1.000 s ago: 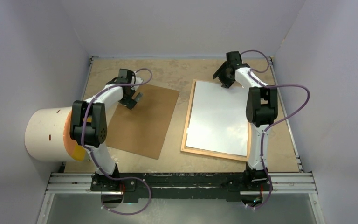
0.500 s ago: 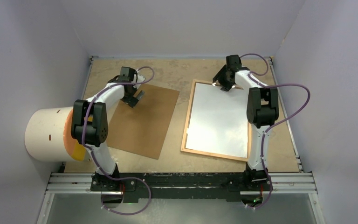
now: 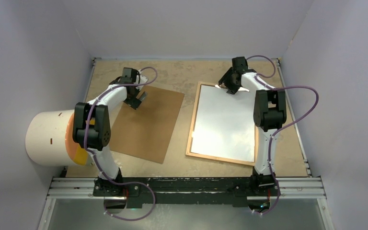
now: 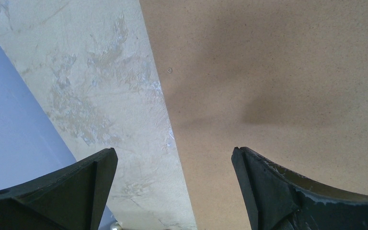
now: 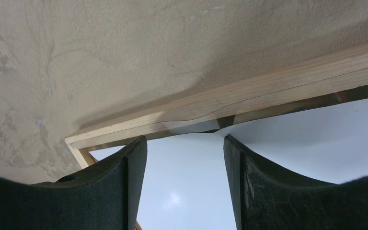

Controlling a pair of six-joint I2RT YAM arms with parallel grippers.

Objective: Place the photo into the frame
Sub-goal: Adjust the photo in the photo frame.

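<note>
Photo (image 3: 225,122) lies white side up in the frame (image 3: 220,159), long axis near-to-far. Right gripper (image 5: 184,141), jaws apart and empty, hovers at its far edge; left gripper (image 4: 175,158) wide open over the brown board (image 3: 146,124).

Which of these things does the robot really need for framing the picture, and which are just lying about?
Part of the job:
- the light-wood frame
- the photo, lying white side up inside it

Just lying about for now:
- the brown board, flat on the left
- the white drum with an orange end, at far left
</note>
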